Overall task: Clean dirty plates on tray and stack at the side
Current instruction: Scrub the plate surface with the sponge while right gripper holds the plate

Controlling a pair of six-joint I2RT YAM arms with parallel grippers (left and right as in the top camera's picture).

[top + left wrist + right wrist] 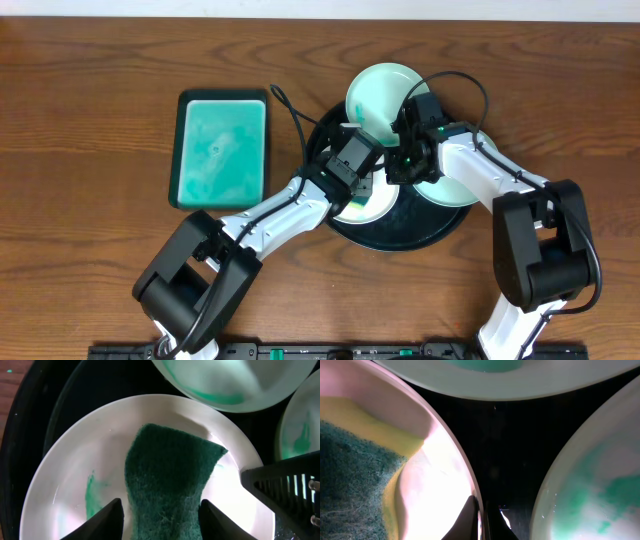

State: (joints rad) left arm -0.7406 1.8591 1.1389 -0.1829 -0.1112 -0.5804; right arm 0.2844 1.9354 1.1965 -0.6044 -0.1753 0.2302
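Black tray (pixel 412 238) crowded by three plates (pixel 380 88), only narrow dark gaps between their rims, left gripper (pixel 160 515) and sponge (pixel 170 475) covering the near plate (pixel 65 475), right gripper (pixel 482 522) pinching its rim, teal dish (pixel 220 150) at left, bare table (pixel 90 120) beyond.

Three plates (pixel 380 90), one tray (pixel 400 242), dish (pixel 222 96), sponge (pixel 170 475)

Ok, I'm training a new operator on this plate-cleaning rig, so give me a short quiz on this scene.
1. True or false: the left end effector holds a green sponge.
2. How many plates show in the overhead view? A two, B three, C four.
3. Fill in: the right end effector pinches the sponged plate by its ____.
Key: 1 false; 2 B; 3 rim.
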